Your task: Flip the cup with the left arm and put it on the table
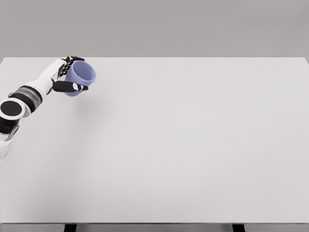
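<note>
I have the cup [81, 76] clamped in my left hand [67, 77], my dark fingers [72, 87] wrapped around its blue wall, thumb side below and the rest curled over the top near the far left of the surface [193, 145]. The cup is tilted, its long axis lying roughly sideways and a little upward, with the open mouth facing to the right and toward me, so I can see into its rim. I judge it to be held clear of the surface, though a soft shadow beneath makes the gap hard to read. To stand it upright, I reckon my wrist needs to roll so the mouth turns up and the base comes down, then lower. The cup sits close to the far edge and the left edge of the surface, so I would rather set it down inward, to the right and nearer me, where broad bare room lies open. My right arm does not show at all, so this is the left hand's job alone
</note>
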`<action>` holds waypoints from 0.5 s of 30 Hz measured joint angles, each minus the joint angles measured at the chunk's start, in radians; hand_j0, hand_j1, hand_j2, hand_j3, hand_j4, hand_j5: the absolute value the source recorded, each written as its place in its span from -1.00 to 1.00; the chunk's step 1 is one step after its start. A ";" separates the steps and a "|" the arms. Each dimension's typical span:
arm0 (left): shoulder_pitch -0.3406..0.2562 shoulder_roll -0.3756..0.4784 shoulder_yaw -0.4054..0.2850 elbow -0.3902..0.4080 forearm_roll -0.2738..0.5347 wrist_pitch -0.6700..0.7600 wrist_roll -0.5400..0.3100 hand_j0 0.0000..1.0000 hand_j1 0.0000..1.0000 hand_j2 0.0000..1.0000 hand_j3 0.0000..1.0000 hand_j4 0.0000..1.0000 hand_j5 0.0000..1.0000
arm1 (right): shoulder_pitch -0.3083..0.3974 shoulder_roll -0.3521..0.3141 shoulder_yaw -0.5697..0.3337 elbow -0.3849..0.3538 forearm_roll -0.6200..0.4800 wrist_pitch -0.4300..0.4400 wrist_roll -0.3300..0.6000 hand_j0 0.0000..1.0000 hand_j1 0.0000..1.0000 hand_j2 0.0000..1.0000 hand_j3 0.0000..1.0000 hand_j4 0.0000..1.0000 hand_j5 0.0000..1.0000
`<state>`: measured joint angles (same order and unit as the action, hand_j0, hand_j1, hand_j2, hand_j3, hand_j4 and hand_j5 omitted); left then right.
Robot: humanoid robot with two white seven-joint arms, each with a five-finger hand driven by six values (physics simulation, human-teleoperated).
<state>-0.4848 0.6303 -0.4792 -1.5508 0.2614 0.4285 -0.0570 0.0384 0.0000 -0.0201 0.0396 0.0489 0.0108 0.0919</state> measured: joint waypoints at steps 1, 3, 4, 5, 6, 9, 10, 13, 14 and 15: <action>0.003 -0.004 0.010 0.001 0.001 -0.001 0.000 0.59 0.59 0.59 0.59 0.59 0.59 | 0.000 0.000 0.000 0.000 0.000 0.000 0.000 1.00 1.00 1.00 1.00 1.00 1.00; 0.008 -0.011 0.025 0.001 0.005 -0.004 0.000 0.60 0.60 0.60 0.60 0.60 0.60 | 0.000 0.000 0.000 0.000 0.000 0.000 0.000 1.00 1.00 1.00 1.00 1.00 1.00; 0.008 -0.015 0.031 0.001 0.010 -0.005 0.000 0.61 0.61 0.61 0.61 0.61 0.61 | 0.000 0.000 0.000 0.000 0.000 0.000 0.000 1.00 1.00 1.00 1.00 1.00 1.00; 0.008 -0.019 0.036 0.002 0.016 -0.006 0.000 0.61 0.61 0.61 0.61 0.61 0.61 | 0.000 0.000 0.000 0.000 0.000 0.000 0.000 1.00 1.00 1.00 1.00 1.00 1.00; 0.009 -0.023 0.040 0.002 0.020 -0.006 0.000 0.61 0.61 0.61 0.61 0.61 0.61 | 0.000 0.000 0.000 0.000 0.000 0.000 0.000 1.00 1.00 1.00 1.00 1.00 1.00; 0.022 -0.028 0.052 0.002 0.026 -0.008 0.000 0.61 0.61 0.61 0.61 0.61 0.61 | 0.000 0.000 0.000 0.000 0.000 0.000 0.000 1.00 1.00 1.00 1.00 1.00 1.00; 0.023 -0.029 0.055 0.002 0.027 -0.010 0.000 0.61 0.61 0.61 0.61 0.61 0.61 | 0.000 0.000 0.000 0.000 0.000 0.000 0.000 1.00 1.00 1.00 1.00 1.00 1.00; 0.028 -0.031 0.058 0.003 0.028 -0.018 0.000 0.67 0.67 0.67 0.67 0.67 0.67 | 0.000 0.000 0.000 0.000 0.000 0.000 0.000 1.00 1.00 1.00 1.00 1.00 1.00; 0.029 -0.032 0.059 0.003 0.028 -0.020 0.000 0.69 0.69 0.69 0.69 0.69 0.69 | 0.000 0.000 0.000 0.000 0.000 0.000 0.000 1.00 1.00 1.00 1.00 1.00 1.00; 0.029 -0.032 0.059 0.003 0.028 -0.021 0.000 0.70 0.70 0.70 0.70 0.70 0.70 | 0.000 0.000 0.000 0.000 0.000 0.000 0.000 1.00 1.00 1.00 1.00 1.00 1.00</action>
<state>-0.4556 0.5983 -0.4202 -1.5478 0.2889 0.4071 -0.0570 0.0383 0.0000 -0.0201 0.0396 0.0489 0.0108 0.0919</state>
